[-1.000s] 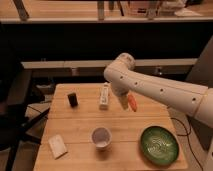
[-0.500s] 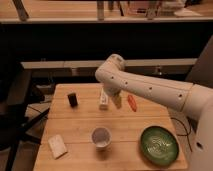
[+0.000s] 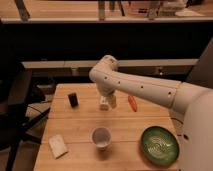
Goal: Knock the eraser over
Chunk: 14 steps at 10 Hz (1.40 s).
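Eraser (image 3: 73, 99) stands upright on the table (image 3: 80, 131), left of frame centre, long axis vertical, top end up, with the gripper (image 3: 110, 101) well apart to its right, tucked under the arm's elbow beside the white tube (image 3: 103, 105), jaws spread wide.

A white robot arm (image 3: 145, 90) reaches over a light wooden table (image 3: 80, 125). Its gripper (image 3: 106, 103) hangs mid-table, fingers apart, beside a small black rectangular eraser (image 3: 73, 99) standing upright, untouched.
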### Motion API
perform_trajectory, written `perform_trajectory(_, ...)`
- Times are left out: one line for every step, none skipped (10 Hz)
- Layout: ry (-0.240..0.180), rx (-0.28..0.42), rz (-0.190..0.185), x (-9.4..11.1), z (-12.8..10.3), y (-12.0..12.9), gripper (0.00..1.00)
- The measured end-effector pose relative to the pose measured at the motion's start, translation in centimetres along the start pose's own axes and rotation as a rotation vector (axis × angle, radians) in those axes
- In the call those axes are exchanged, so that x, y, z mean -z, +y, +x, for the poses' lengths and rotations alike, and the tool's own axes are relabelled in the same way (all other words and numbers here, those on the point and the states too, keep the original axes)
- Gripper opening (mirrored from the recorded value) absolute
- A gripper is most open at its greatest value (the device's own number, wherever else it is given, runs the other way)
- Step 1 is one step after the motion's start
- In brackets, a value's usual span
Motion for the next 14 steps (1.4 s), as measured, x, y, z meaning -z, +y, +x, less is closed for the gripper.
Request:
perform_trajectory(-0.003, 0.014, 0.000, -0.2, -0.3, -0.3, 0.80)
perform_trajectory(-0.007, 0.023, 0.001, -0.3, -0.6, -0.7, 0.80)
perform_trajectory(-0.009, 0.028, 0.000, -0.5, -0.6, -0.8, 0.80)
perform_trajectory(-0.010, 0.033, 0.000, -0.6, -0.7, -0.9, 0.80)
perform_trajectory(-0.012, 0.040, 0.001, -0.7, -0.9, -1.1, 0.80)
perform_trajectory(-0.017, 0.052, 0.004, -0.9, -1.2, -1.4, 0.80)
perform_trajectory(-0.019, 0.058, 0.005, -1.0, -1.2, -1.5, 0.80)
perform_trajectory(-0.022, 0.066, 0.006, -1.2, -1.5, -1.8, 0.80)
perform_trajectory(-0.024, 0.074, 0.008, -1.2, -1.9, -2.1, 0.80)
perform_trajectory(-0.028, 0.076, 0.007, -1.3, -1.8, -2.1, 0.80)
perform_trajectory(-0.032, 0.082, 0.008, -1.5, -1.8, -2.2, 0.80)
perform_trajectory(-0.035, 0.088, 0.009, -1.5, -2.0, -2.3, 0.80)
perform_trajectory(-0.040, 0.101, 0.012, -1.6, -2.3, -2.6, 0.80)
perform_trajectory(-0.042, 0.107, 0.014, -1.7, -2.4, -2.7, 0.80)
